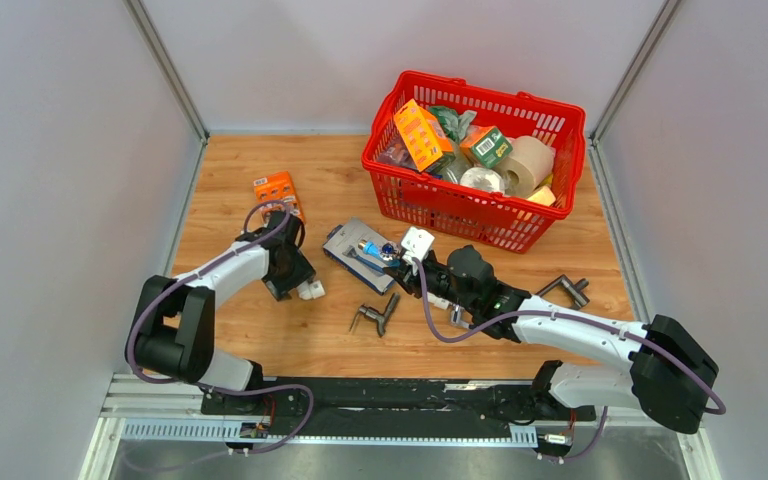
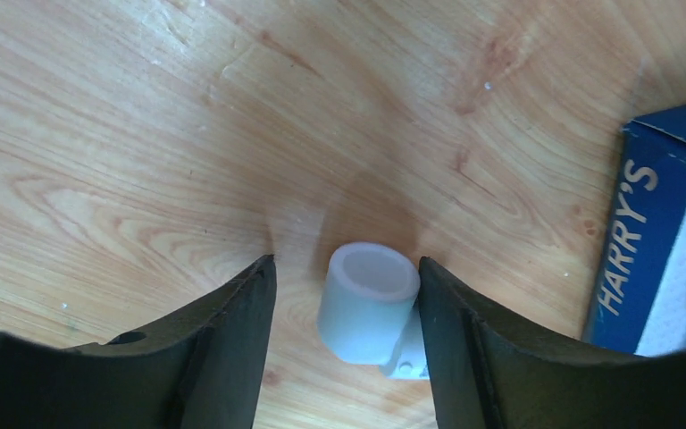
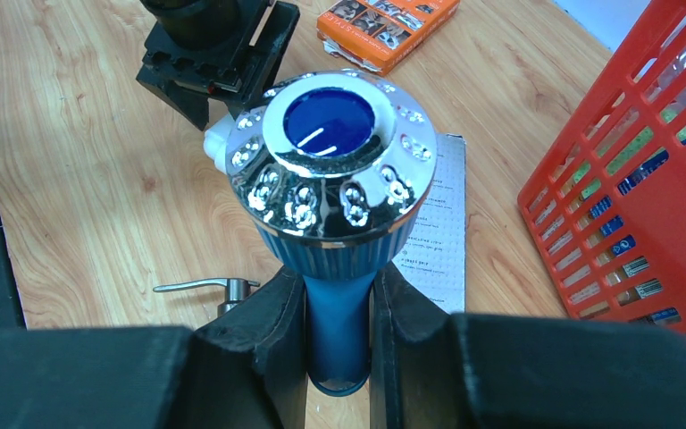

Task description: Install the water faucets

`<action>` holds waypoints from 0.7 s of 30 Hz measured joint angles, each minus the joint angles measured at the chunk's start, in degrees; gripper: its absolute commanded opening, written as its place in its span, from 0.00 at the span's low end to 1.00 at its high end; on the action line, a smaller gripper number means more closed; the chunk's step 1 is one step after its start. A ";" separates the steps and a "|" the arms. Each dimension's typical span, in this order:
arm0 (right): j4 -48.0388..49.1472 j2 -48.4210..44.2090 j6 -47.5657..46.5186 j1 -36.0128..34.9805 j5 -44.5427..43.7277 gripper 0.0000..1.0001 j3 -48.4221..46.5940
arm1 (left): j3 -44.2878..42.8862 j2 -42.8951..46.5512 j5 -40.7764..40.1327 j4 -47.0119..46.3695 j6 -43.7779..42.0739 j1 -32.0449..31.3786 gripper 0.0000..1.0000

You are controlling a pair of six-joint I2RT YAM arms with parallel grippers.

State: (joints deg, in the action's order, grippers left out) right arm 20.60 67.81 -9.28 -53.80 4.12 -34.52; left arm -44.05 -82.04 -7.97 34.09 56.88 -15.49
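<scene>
My left gripper (image 2: 347,264) is open low over the table, its jaws either side of a short white plastic fitting (image 2: 368,299). The right finger touches the fitting and the left finger stands apart. In the top view this gripper (image 1: 300,285) is left of centre with the fitting (image 1: 311,291) at its tip. My right gripper (image 3: 338,279) is shut on the blue stem of a tap piece with a round chrome knob and blue cap (image 3: 330,152), held near table centre (image 1: 392,254). A blue-handled razor shows on a blue "Harry's" card (image 2: 648,241).
A red basket (image 1: 430,205) full of packages stands at the back right. An orange box (image 1: 277,188) lies behind the left gripper. A dark grey metal tap (image 1: 375,317) lies in front of the card, another (image 1: 565,290) at the right. A white block (image 1: 417,243) sits by the right gripper.
</scene>
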 measured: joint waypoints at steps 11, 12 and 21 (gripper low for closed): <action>0.02 0.02 -0.02 0.00 -0.02 0.00 0.00 | 1.62 0.07 0.59 -1.86 2.08 -5.18 0.23; 0.02 0.02 -0.04 0.00 -0.04 0.00 0.00 | 1.99 0.46 0.87 -2.05 2.43 -5.29 0.12; 0.13 -0.11 -3.50 0.00 1.84 0.00 0.00 | 1.79 7.02 0.15 1.42 -0.24 -5.55 0.00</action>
State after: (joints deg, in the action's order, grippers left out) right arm 20.73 67.70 -12.78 -53.80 5.96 -34.52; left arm -42.26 -75.02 -7.81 35.51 56.64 -21.04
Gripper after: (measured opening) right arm 0.251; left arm 0.418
